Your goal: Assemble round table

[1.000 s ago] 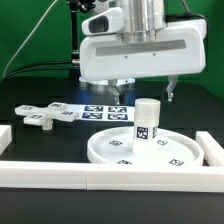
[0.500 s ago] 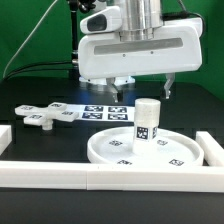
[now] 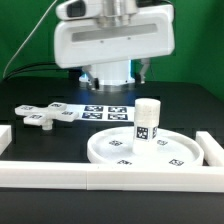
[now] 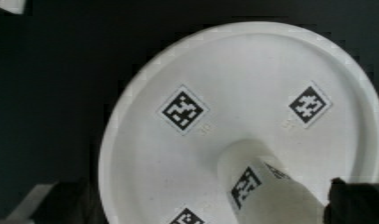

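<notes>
Raised since a moment ago, the gripper [image 4: 204,198] hangs with jaws apart and empty above the disc [image 3: 110,152] and upright post [image 3: 147,120] by the bench's near edge.

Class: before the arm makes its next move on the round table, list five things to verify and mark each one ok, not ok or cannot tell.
1. Post stands upright on the disc: ok.
2. Post seated fully tight in the disc: cannot tell; the joint is too small to judge.
3. Gripper open and empty, fingers wide apart in the wrist view: ok.
4. Cross piece lies free on the table, apart from the disc: ok.
5. Disc lies flat on the table: ok.
</notes>
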`<state>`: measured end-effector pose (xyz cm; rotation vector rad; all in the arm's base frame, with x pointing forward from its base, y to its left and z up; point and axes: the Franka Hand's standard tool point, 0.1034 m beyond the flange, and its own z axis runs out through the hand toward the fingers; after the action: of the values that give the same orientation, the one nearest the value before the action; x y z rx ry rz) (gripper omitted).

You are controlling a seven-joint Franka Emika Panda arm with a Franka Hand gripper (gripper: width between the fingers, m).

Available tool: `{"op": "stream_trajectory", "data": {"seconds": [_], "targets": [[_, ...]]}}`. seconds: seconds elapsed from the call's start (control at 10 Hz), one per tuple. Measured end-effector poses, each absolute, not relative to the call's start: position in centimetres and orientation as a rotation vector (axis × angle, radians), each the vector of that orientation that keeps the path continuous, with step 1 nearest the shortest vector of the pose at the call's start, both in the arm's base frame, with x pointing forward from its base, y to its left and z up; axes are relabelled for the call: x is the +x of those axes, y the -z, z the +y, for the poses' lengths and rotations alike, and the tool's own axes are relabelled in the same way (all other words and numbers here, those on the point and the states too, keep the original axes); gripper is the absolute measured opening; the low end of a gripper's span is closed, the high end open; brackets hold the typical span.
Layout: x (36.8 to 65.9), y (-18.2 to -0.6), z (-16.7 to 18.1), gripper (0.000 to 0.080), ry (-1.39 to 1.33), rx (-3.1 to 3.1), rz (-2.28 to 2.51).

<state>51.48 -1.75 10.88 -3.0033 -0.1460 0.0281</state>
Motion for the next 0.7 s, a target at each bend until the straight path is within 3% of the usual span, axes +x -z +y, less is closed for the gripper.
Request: {"op": "stream_trajectory", "data": {"seconds": [0.2,0.5,0.7], "targets": [[51.4,-10.8,-1.9,0.0649,-0.028,-3.001,-0.185],[50.0,-10.1,-8.1,0.0649,0.012,-3.024,-0.354],[49.5,-9.8,-10.4,0.0649,0.022,-3.027,-0.401]]}}
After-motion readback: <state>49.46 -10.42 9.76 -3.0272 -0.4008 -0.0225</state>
